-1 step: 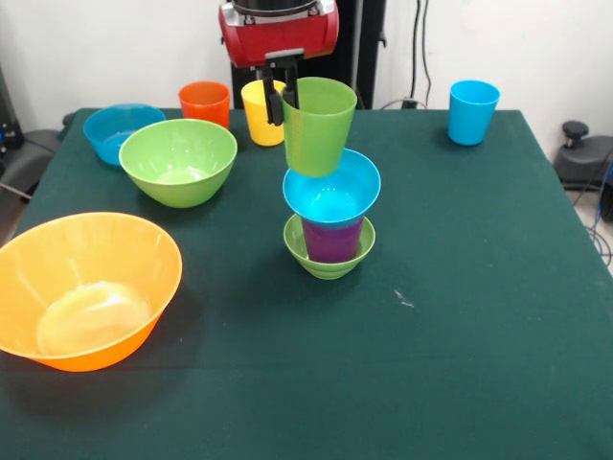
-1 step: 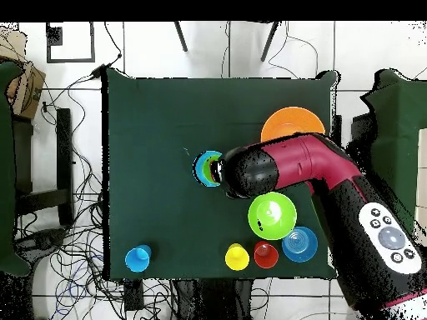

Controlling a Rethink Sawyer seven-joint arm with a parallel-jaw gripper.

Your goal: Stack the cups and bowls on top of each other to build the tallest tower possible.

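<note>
Front view: the claw (image 1: 283,96) is seen closed on the rim of the green cup (image 1: 319,125), one finger inside and one outside. The cup is held tilted, its base over the small blue bowl (image 1: 331,190), not yet touching it. That bowl sits on the purple cup (image 1: 331,240), which stands in the small green bowl (image 1: 329,249) on the counter (image 1: 460,287).

Overhead view: the arm (image 2: 308,167) covers most of the stack; only a blue and green edge (image 2: 203,167) shows. The large orange bowl (image 2: 292,123) is partly hidden there, though fully shown in front view. The medium green bowl (image 2: 272,215), medium blue bowl (image 2: 299,243), orange cup (image 2: 265,255), yellow cup (image 2: 237,257) and light blue cup (image 2: 138,258) are seen standing apart.
</note>
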